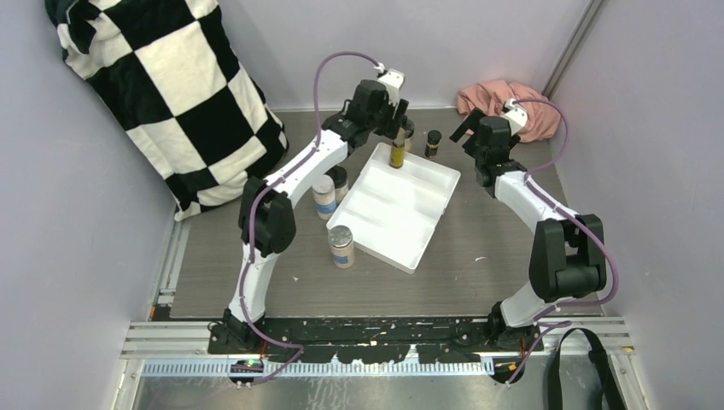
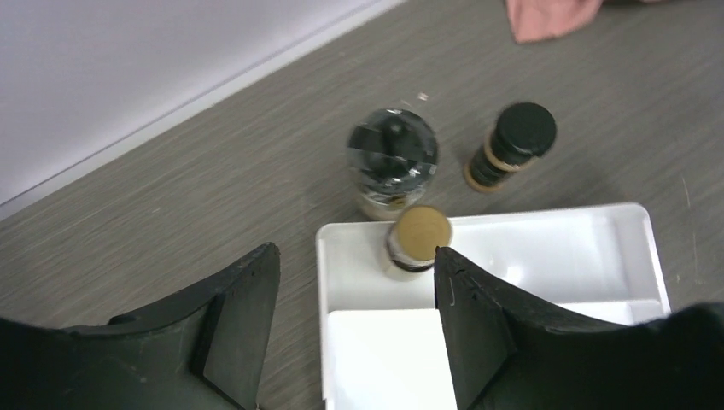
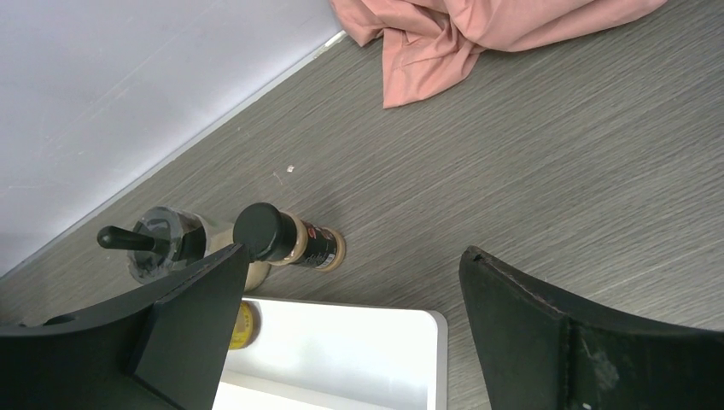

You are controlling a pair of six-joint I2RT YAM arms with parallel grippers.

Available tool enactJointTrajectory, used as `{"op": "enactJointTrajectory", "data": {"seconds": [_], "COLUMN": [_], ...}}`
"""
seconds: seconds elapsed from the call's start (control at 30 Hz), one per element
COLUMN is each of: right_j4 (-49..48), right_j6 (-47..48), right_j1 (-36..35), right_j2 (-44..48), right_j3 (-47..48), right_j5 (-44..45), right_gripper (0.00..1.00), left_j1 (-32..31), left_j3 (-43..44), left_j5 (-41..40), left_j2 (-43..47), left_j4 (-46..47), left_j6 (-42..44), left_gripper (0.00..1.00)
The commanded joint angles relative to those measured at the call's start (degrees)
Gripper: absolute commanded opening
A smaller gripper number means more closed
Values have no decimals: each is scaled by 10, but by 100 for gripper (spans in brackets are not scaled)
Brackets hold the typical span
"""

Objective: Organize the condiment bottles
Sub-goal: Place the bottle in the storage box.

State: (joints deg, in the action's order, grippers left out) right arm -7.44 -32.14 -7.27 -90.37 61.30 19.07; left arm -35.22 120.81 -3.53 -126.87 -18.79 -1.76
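Observation:
A slim yellow bottle with a brown cap (image 1: 397, 155) stands upright in the far corner of the white tray (image 1: 401, 213). My left gripper (image 1: 399, 122) hovers just above it, open. In the left wrist view the gripper (image 2: 357, 265) is open and empty, and the brown cap (image 2: 418, 233) sits beside its right finger (image 2: 478, 316). A clear-lidded jar (image 2: 393, 152) and a dark bottle with a black cap (image 2: 510, 143) stand on the table behind the tray. My right gripper (image 1: 465, 130) is open and empty above the table, near the dark bottle (image 3: 290, 240).
Three wider jars (image 1: 324, 197) (image 1: 339, 180) (image 1: 341, 246) stand on the table to the left of the tray. A pink cloth (image 1: 499, 101) lies at the back right. A black-and-white chequered blanket (image 1: 171, 85) fills the back left corner. Walls enclose the table.

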Motion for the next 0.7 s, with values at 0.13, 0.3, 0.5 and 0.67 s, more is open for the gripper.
{"op": "enactJointTrajectory", "data": {"seconds": [0.13, 0.3, 0.5, 0.67], "right_j4": [15, 30, 40, 44], "right_j6": [-8, -8, -15, -17], "right_j1": [2, 2, 1, 0], "right_j2": [81, 106, 128, 140], "right_j3": [2, -7, -22, -30], "right_j5": [-5, -6, -11, -11], "right_gripper": [99, 99, 99, 99], "left_j1": [6, 18, 37, 58], "left_j3": [68, 112, 117, 95], "left_j5": [-191, -226, -236, -210], "left_j2": [96, 97, 91, 83], "left_j4": [-140, -253, -336, -358], "left_j6": [-99, -145, -175, -191], "left_gripper": [68, 67, 67, 67]}}
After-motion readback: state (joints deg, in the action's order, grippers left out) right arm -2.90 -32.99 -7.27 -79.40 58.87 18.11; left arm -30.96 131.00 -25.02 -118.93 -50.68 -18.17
